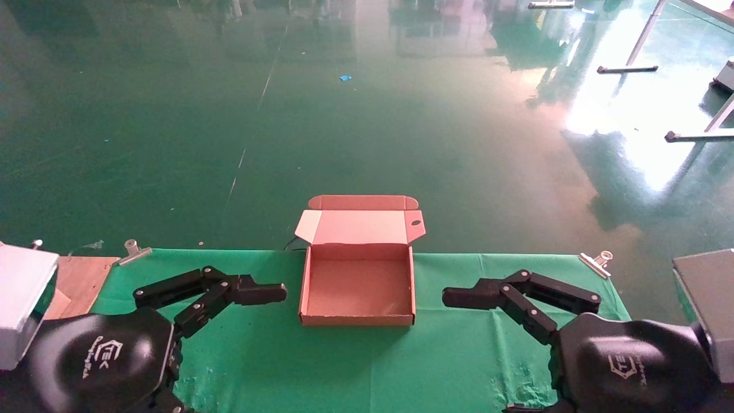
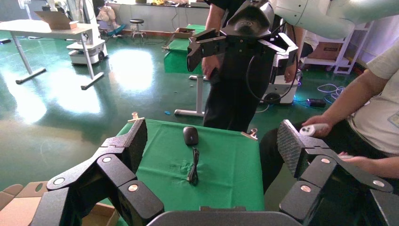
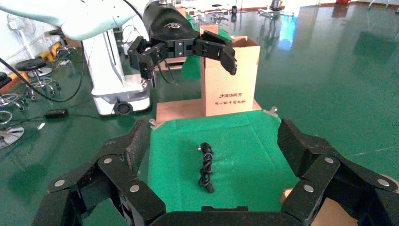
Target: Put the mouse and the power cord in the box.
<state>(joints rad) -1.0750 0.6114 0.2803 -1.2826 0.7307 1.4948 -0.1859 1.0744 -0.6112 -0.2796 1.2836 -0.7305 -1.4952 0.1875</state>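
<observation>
The brown cardboard box stands open mid-table, lid folded back, nothing inside. In the head view my left gripper hovers open left of it and my right gripper open on its right. The black mouse lies on the green cloth with its thin cable trailing, ahead of my open left gripper. The power cord, a knotted black bundle, lies on the cloth ahead of my open right gripper. The head view shows neither the mouse nor the power cord.
A wooden board sits at the table's left end, beside a tall carton. A dark panel is at the right. Metal clips pin the cloth. Two people are beyond the table's right end.
</observation>
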